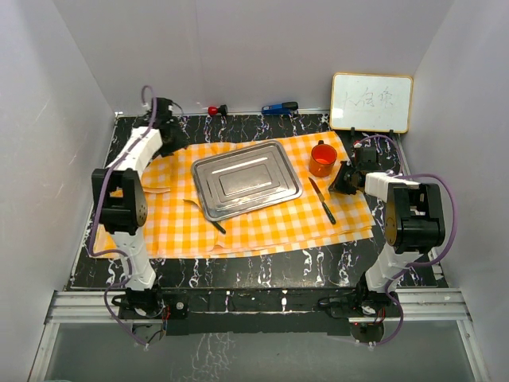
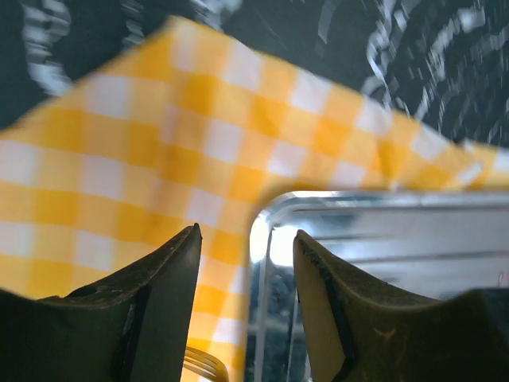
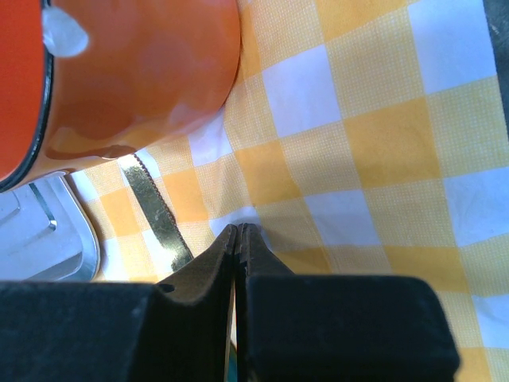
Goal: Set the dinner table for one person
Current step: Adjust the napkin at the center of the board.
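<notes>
The black marble-veined dinner table [image 1: 262, 267] carries an orange-and-white checked cloth [image 1: 262, 219]. On the cloth lie a steel tray [image 1: 246, 179], an orange mug [image 1: 323, 159], a knife [image 1: 322, 200] and a fork [image 1: 205, 215]. My left gripper [image 1: 176, 137] is open and empty above the cloth's far left part. In the left wrist view [image 2: 246, 239] a tray corner [image 2: 274, 215] shows between its fingers and fork tines [image 2: 203, 366] show at the bottom. My right gripper [image 1: 343, 179] is shut with nothing seen between its jaws. In the right wrist view [image 3: 240, 229] it hangs just over the cloth beside the knife blade [image 3: 155, 211] and the mug [image 3: 135, 72].
A whiteboard [image 1: 371, 102] leans against the back wall at the right. A small red item [image 1: 213, 110] and a blue-and-black item [image 1: 278, 107] lie at the table's far edge. Grey walls close in on three sides.
</notes>
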`<act>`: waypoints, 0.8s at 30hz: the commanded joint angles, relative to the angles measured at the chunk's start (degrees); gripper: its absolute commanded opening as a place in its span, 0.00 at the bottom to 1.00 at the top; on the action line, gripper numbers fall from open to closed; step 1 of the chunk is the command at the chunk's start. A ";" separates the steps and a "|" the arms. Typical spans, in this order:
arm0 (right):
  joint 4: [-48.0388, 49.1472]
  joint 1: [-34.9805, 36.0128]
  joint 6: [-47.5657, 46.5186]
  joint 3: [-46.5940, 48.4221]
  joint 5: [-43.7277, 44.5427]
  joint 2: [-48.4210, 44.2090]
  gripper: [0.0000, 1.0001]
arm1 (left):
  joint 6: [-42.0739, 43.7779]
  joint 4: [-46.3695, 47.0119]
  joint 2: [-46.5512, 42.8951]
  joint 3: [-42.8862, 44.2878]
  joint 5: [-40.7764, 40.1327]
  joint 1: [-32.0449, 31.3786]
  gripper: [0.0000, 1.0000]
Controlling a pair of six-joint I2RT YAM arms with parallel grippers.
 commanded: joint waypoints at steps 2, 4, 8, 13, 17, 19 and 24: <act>-2.78 1.03 -0.28 0.34 -0.15 0.79 0.00 | 7.42 -6.01 5.11 3.20 5.46 -4.47 0.49; -2.61 1.03 -0.28 0.30 -0.44 0.68 0.00 | 7.99 -8.70 7.20 5.27 4.16 -5.53 0.49; -2.20 1.01 -0.23 0.13 -1.16 0.43 0.00 | 8.69 -12.95 10.53 7.55 -1.84 -6.99 0.49; -1.57 1.03 -0.20 -0.01 -2.09 0.79 0.00 | 8.13 -12.13 11.82 6.62 -5.22 -7.12 0.49; -1.31 1.03 -0.50 -0.60 -2.29 0.81 0.00 | 7.77 -13.24 14.12 8.15 -8.32 -7.06 0.49; -1.20 1.03 -0.54 -0.83 -2.23 0.78 0.00 | 7.12 -14.90 15.25 9.06 -10.50 -7.07 0.49; -1.20 1.03 -0.76 -0.91 -2.28 1.02 0.00 | 6.67 -17.14 14.95 9.06 -15.22 -7.06 0.49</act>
